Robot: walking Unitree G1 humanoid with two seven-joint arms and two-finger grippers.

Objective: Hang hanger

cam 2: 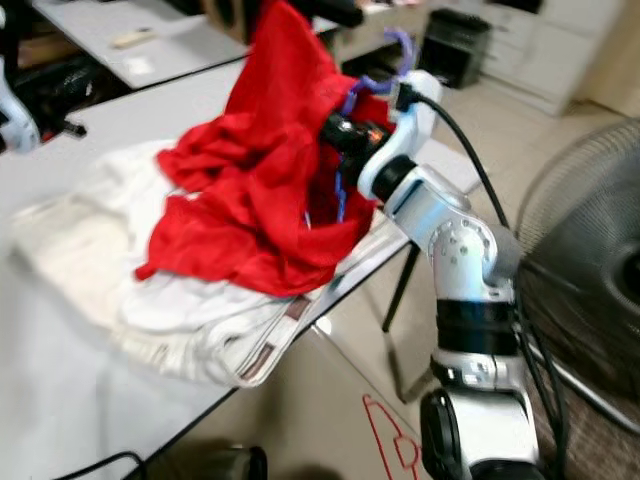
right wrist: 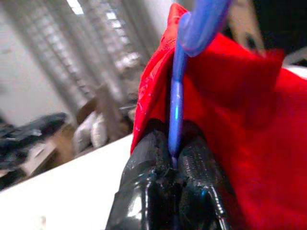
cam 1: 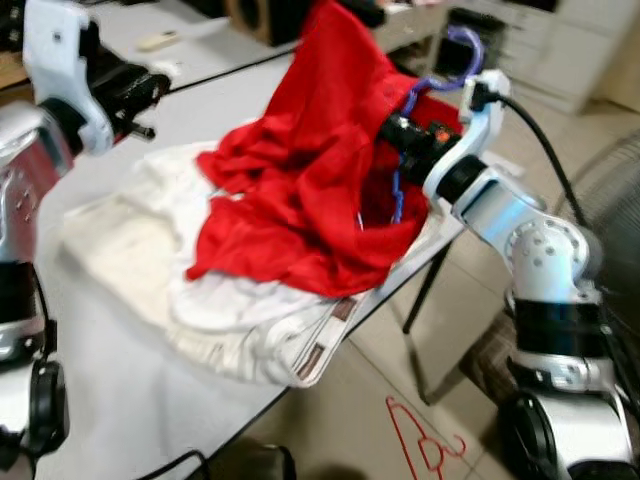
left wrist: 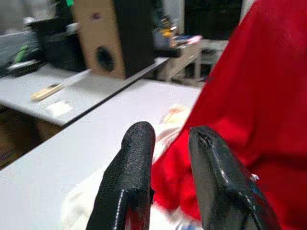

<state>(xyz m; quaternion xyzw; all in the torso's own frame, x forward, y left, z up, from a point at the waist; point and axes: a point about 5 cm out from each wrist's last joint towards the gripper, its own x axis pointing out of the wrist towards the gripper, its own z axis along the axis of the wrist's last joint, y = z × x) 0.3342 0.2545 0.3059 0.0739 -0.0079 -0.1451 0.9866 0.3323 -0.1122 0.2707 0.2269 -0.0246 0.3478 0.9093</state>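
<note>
Head views: My right gripper (cam 1: 392, 130) is raised above the right edge of the pale grey desk (cam 1: 120, 400). It is buried in the folds of a crumpled red fabric garment (cam 1: 310, 180). A blue plastic hanger (cam 1: 452, 62) runs from my fingers up through the garment, and its hook curls above my wrist. The garment rises to a peak over the desk's far right part and drapes down onto a rumpled cream-white cloth (cam 1: 230, 320). The cloth lies across the middle of the desk and overhangs its right edge. My left gripper (cam 1: 140, 95) hovers above the desk's far left part, apart from both fabrics. A thin red wire hanger (cam 1: 425, 445) lies on the tiled floor (cam 1: 380, 360) below the desk's right edge. A round fan grille (cam 2: 580, 260) stands beside my right arm.

Left wrist view: My left fingers (left wrist: 129, 182) stand parted with nothing between them. The red garment lies just past them. A brown speaker box (left wrist: 108, 36) sits on a further table.

Right wrist view: My right fingers (right wrist: 144, 191) are pressed together on the stem of the blue hanger. The stem rises straight up against the red fabric.
</note>
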